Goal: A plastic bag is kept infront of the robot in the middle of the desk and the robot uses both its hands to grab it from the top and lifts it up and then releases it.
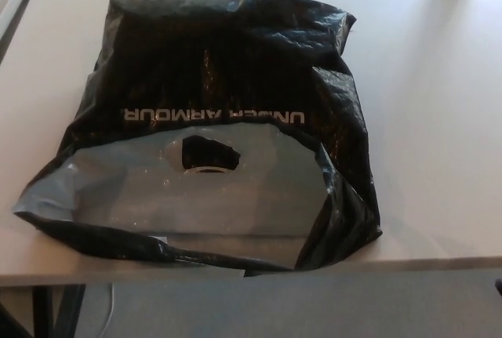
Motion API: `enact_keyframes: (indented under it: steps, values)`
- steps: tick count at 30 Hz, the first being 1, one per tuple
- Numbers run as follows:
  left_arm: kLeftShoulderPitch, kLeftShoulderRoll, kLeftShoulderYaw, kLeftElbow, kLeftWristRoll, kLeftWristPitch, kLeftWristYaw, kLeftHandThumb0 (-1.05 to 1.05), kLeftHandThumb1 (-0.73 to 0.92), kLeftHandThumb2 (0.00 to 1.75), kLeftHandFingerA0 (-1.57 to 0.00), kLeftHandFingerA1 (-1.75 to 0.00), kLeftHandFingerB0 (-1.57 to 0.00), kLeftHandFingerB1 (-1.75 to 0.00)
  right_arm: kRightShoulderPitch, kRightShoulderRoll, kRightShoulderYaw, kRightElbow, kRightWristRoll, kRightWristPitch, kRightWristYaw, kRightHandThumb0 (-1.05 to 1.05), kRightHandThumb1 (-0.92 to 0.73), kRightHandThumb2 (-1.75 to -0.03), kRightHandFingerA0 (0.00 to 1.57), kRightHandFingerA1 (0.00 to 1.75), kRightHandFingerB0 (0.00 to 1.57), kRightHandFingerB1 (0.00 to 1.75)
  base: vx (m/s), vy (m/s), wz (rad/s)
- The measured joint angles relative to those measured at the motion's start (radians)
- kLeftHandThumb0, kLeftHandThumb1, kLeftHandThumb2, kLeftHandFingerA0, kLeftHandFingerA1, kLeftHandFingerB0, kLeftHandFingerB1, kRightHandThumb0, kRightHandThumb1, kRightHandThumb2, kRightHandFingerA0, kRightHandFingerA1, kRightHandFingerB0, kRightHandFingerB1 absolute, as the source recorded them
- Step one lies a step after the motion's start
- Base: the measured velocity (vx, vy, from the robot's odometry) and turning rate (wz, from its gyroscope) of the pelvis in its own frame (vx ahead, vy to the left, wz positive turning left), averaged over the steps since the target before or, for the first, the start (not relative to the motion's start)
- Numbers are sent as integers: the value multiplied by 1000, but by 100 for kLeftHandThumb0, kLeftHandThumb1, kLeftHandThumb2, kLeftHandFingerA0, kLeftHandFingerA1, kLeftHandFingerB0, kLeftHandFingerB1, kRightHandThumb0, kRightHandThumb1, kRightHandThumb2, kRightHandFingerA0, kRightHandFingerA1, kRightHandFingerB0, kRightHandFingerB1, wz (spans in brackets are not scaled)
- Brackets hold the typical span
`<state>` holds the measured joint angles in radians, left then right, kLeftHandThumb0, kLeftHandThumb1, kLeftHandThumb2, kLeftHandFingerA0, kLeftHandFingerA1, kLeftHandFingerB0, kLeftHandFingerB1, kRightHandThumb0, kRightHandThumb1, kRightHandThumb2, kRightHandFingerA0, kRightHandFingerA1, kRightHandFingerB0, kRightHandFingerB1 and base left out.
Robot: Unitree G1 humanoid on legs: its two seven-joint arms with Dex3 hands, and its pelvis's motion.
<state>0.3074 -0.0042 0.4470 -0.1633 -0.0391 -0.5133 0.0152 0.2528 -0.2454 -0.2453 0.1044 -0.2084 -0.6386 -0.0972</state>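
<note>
A black plastic bag [227,79] with upside-down white lettering lies flat in the middle of the desk [439,118]. Its open mouth faces me and shows the grey inside [196,197] and a cut-out handle hole [208,155]. The bag's near edge reaches the front edge of the desk. My left hand does not show. Of my right hand only a dark sliver [499,284] shows at the right border, below the desk's front edge and apart from the bag.
The pale desk extends around the bag to the left, right and far side. Below its front edge are the grey floor [314,307] and dark table legs [55,310] at the lower left.
</note>
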Motion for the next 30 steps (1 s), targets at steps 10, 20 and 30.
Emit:
enact_keyframes:
  steps: [10,20,30]
  values:
    - [-179,91,29,222,7,-40,25,-29,63,64,-28,-36,-25,-35,-57,-9,6,2,-169,-86,-110,-52,-50,-56,51,37,47,35,0,0,0]
    - [-302,165,15,379,-7,59,25,-24,54,61,-25,-33,-19,-31,-139,-21,63,2,-317,-103,-185,-61,-48,-58,47,36,41,34,0,0,0]
    - [-320,184,-37,380,-5,211,25,-35,48,62,-27,-35,-20,-33,-299,-27,174,43,-413,-54,-199,-67,-46,-76,40,45,29,41,0,0,0]
